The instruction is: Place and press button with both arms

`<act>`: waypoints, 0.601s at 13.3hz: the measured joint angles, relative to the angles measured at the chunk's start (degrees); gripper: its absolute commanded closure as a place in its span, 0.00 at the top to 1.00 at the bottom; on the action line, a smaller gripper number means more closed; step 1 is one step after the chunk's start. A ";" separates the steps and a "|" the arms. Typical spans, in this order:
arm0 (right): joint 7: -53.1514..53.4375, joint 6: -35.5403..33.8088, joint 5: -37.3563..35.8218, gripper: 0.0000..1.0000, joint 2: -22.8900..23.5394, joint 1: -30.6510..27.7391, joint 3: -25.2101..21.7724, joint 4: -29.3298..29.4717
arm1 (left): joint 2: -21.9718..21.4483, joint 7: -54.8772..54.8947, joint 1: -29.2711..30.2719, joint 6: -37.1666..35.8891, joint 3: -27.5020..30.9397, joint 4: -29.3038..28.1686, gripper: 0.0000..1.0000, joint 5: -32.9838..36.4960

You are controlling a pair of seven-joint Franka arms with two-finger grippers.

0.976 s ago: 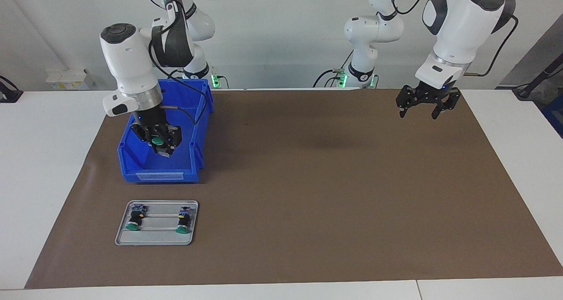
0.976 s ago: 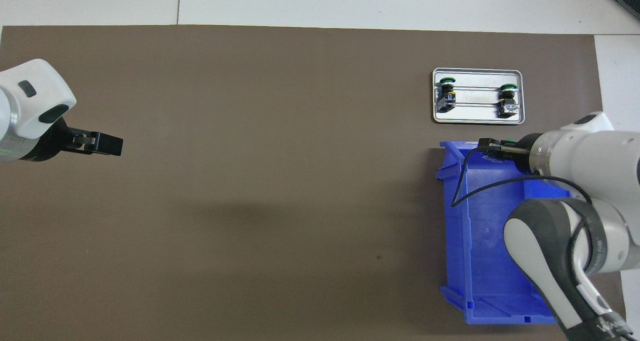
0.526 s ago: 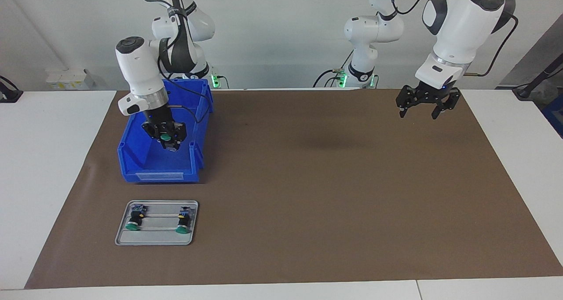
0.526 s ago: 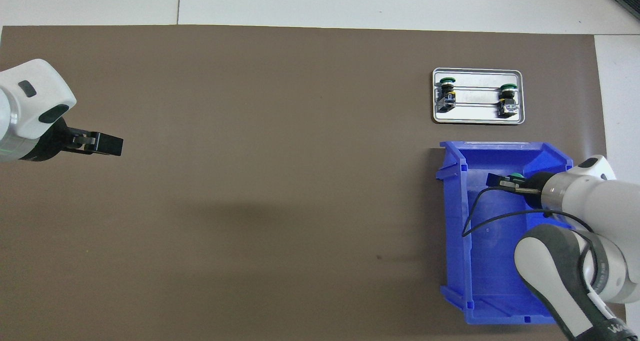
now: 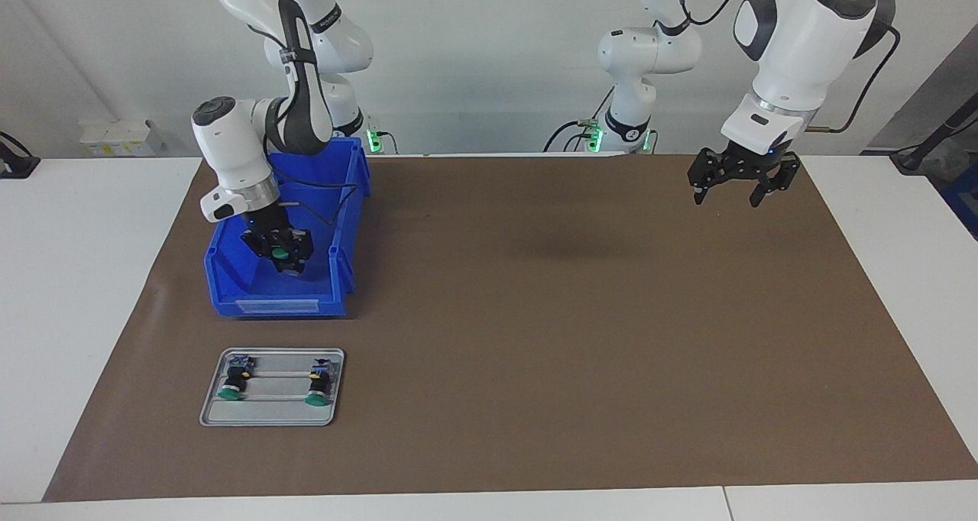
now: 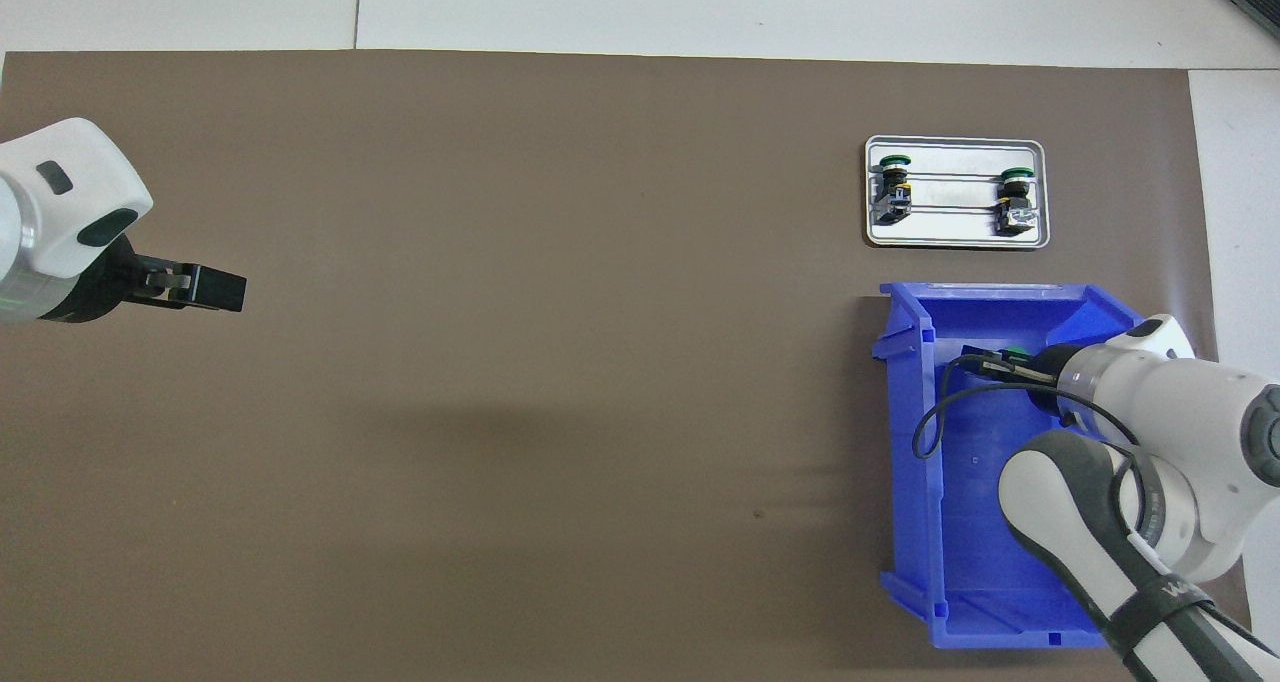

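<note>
The right claw (image 5: 281, 255) is down inside the blue bin (image 5: 229, 273) at the right arm's end of the tabletop (image 5: 535, 315), its fingers pinched on a green-capped push-button (image 5: 280, 254), cap facing away from the robots. From overhead the same claw (image 6: 990, 362) shows in the part of the bin (image 6: 960, 552) farther from the robots, with a bit of green cap (image 6: 1013, 353) visible. Farther from the robots than the bin sits a small metal tray (image 5: 271, 416), holding two more green-capped buttons (image 5: 229, 387) (image 5: 316, 393) lying on their sides, well apart from each other. The left claw (image 5: 732, 193) hangs over the brown mat (image 5: 581, 368) at the left arm's end, fingers spread and holding nothing; that arm waits.
</note>
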 measured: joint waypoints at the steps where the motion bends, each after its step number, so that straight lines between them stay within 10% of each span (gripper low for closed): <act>1: 0.02 0.00 0.03 0.05 0.09 0.01 0.00 -0.08 | 0.00 0.00 0.00 0.00 0.00 0.00 1.00 0.00; 5: 0.12 0.01 0.06 0.71 0.14 0.15 0.03 -0.76 | 0.00 0.00 0.00 0.00 0.00 0.00 1.00 0.00; 8: 0.13 0.01 0.07 0.87 0.14 0.16 0.04 -0.86 | 0.00 0.00 0.00 0.00 0.00 0.00 1.00 0.00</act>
